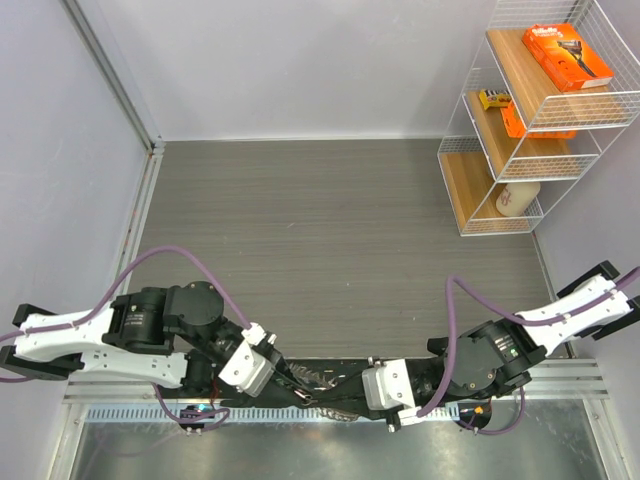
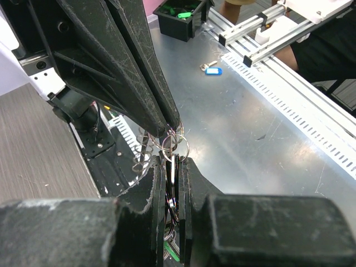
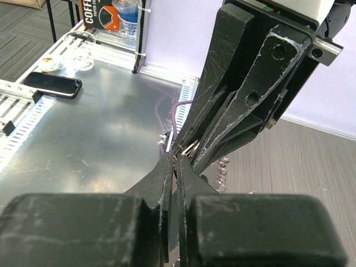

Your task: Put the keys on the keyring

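- Silver loops of the keyring hang at the tips of the right hand, whose fingers are pressed together on the wire.
- Left hand is clamped on a flat stack of keys, held on edge between its fingers. The stack sits at 6 o'clock of the loops and touches them.
- In the top view both hands meet tip to tip at 6 o'clock of the table, between the arm bases, above the metal sheet at the near edge.
- A thin wire coil hangs just at 9 o'clock of the keyring in the left wrist view. I cannot tell what it is joined to.
- A blue tag lies on the metal sheet at 12 o'clock of the hands, well apart from them. A black bin holding green pieces stands beyond it.
- The right wrist view shows a black phone flat on the sheet at 10 o'clock.
- A wire shelf stands at 2 o'clock in the top view, with an orange box on its top board.
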